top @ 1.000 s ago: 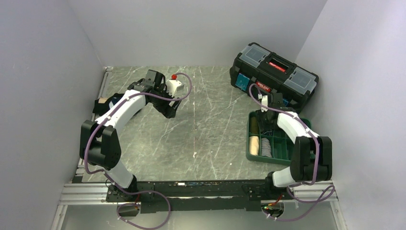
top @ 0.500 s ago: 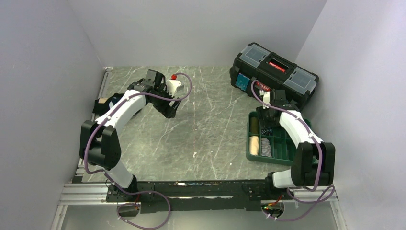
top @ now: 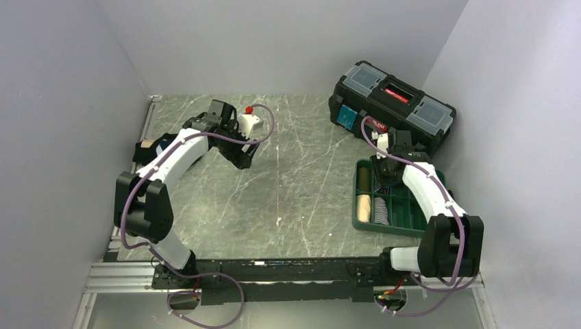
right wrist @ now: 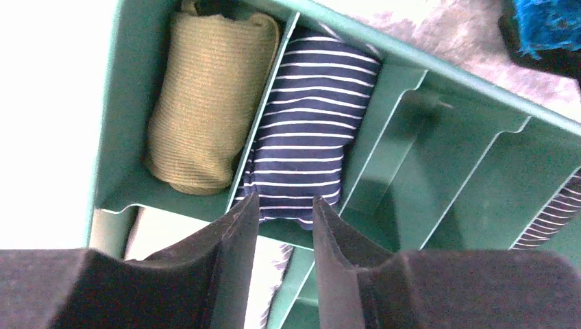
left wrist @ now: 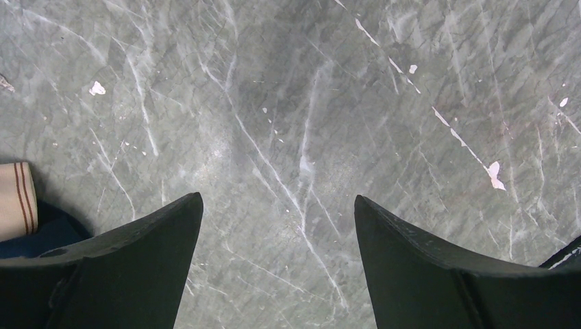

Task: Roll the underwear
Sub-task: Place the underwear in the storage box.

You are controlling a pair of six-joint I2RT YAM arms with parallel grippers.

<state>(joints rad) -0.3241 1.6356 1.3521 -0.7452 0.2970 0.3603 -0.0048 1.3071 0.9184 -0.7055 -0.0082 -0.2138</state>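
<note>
Since the earlier view the left tool (left wrist: pixel 277 199) has been kept still, spread wide over bare bench (left wrist: pixel 308 103); the right elbow has been swung outward. At the bench's left edge tan-banded underwear (left wrist: pixel 17 219) is glimpsed. The right tool (right wrist: pixel 284 201), narrowed and holding nothing, is hung over striped underwear (right wrist: pixel 312 130) rolled in a green tray (right wrist: pixel 438 123) compartment. The toolbox (top: pixel 394 103) label cannot be read.

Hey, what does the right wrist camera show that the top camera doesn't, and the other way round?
Only right wrist: a clear view of the rolled navy white-striped cloth in its slot. Only top: the black plastic toolbox's red latch, and the left tool. Both: the green plastic compartment tray and the right tool over it.
</note>
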